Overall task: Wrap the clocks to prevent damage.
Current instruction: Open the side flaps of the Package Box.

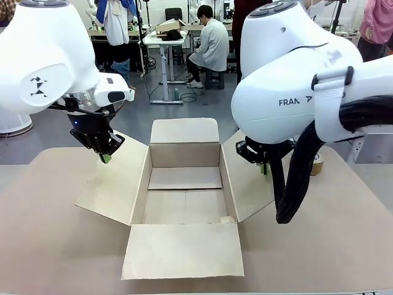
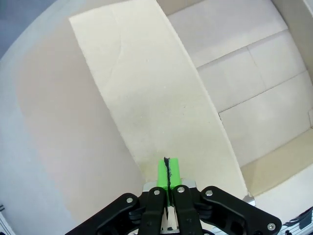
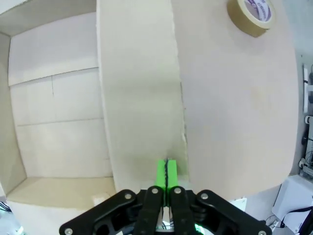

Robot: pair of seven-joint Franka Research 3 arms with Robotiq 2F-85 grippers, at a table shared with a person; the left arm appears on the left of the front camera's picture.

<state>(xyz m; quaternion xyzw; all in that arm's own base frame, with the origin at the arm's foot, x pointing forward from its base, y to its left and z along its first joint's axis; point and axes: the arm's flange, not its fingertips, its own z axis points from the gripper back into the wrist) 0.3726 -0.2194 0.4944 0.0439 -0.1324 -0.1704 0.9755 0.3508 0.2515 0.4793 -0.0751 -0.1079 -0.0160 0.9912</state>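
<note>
Beyond the brown-covered bench [image 1: 37, 233] lies a workshop of desks, with a seated person [image 1: 212, 43]. An open cardboard box [image 1: 184, 155] sits at the bench's centre, flaps spread. The left gripper [image 1: 106, 158] and right gripper [image 1: 266, 167], both fully closed and holding nothing, hang over its side flaps. A brown tape roll [image 1: 317, 163] lies near the right flap.

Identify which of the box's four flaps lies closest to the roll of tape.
The right-hand flap, splayed out beneath the right gripper: the tape roll sits just beyond its outer edge. The other three flaps lie farther away.
</note>
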